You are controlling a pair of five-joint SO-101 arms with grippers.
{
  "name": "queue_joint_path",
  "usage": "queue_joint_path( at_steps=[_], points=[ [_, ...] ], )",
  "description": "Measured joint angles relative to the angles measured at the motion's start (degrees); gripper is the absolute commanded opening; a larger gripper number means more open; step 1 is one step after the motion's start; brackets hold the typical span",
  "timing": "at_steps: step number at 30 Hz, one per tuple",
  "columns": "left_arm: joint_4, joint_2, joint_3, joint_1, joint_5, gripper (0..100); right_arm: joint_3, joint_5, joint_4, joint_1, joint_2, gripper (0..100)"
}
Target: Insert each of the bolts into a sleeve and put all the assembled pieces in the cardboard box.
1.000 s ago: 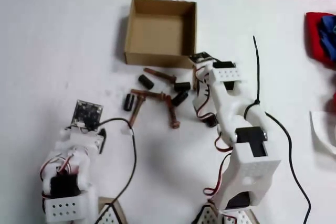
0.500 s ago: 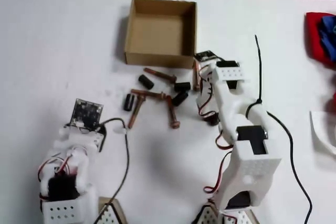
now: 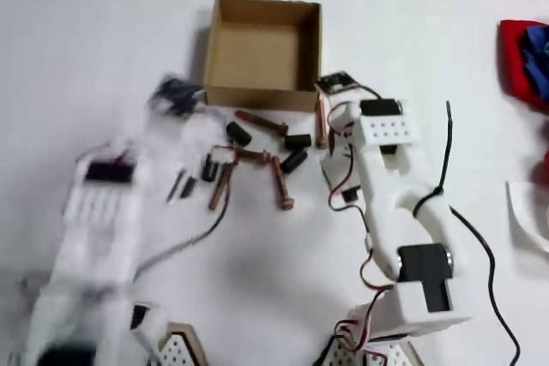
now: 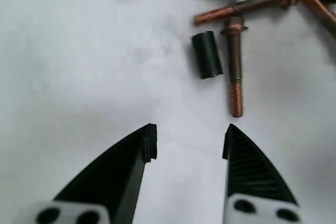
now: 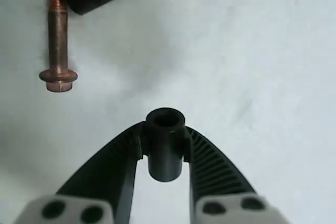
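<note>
black sleeve (image 5: 165, 153) stands clamped upright in the right gripper (image 5: 164, 132); left gripper (image 4: 189, 141) gapes wide; loose bolts (image 3: 280, 184) and sleeves (image 3: 238, 134) lie just before the cardboard box (image 3: 257, 97).

Left arm (image 3: 93, 212) stretches from the table's front edge, left gripper (image 4: 190, 134) pointing down, jaws apart. Right arm (image 3: 396, 190) extends toward the far edge, right gripper (image 5: 165, 136) clamped on a sleeve (image 5: 165, 158).

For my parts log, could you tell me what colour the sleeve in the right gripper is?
The sleeve is black, clearest in the right wrist view.
</note>
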Motion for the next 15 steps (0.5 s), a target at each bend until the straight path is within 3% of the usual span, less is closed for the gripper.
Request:
queue_joint_path(
  at_steps=[6,15],
  points=[
    [8.26,31.82,-25.23,9.49,0.35,22,10.02,3.96,-3.34,3.25,-8.0,2.1],
    [11.96,58.02,-51.34,10.9,10.11,22,15.65,9.93,-3.52,11.96,-16.79,2.1]
  ],
)
